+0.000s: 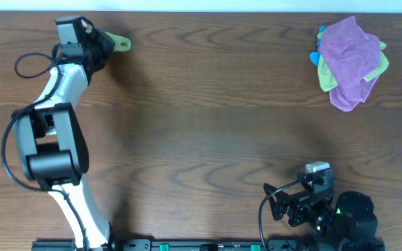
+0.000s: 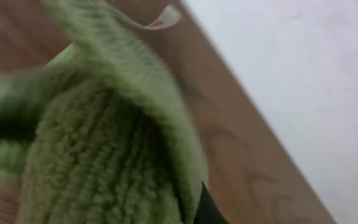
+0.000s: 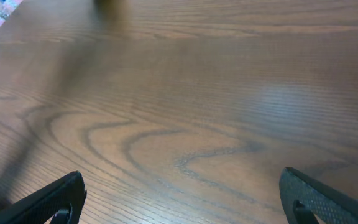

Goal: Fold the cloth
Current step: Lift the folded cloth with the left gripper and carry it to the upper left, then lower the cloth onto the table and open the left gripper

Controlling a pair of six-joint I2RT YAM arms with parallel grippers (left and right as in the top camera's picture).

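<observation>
One bit of the cloth pokes from my left end effector at the surface's far-left corner; my right end effector rests well apart. Left wrist: bunched cloth, probably clamped. Right wrist: fingers spread, grasping nothing.

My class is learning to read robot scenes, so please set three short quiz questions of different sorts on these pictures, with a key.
1. True or false: the right claw is open over bare wood of the table.
2. Where is the cloth? A: by the left claw at the table's far left corner; B: mid-table; C: at its near edge.
3. What small white thing shows on the cloth in the left wrist view?
Key: 1 true; 2 A; 3 its tag.
</observation>
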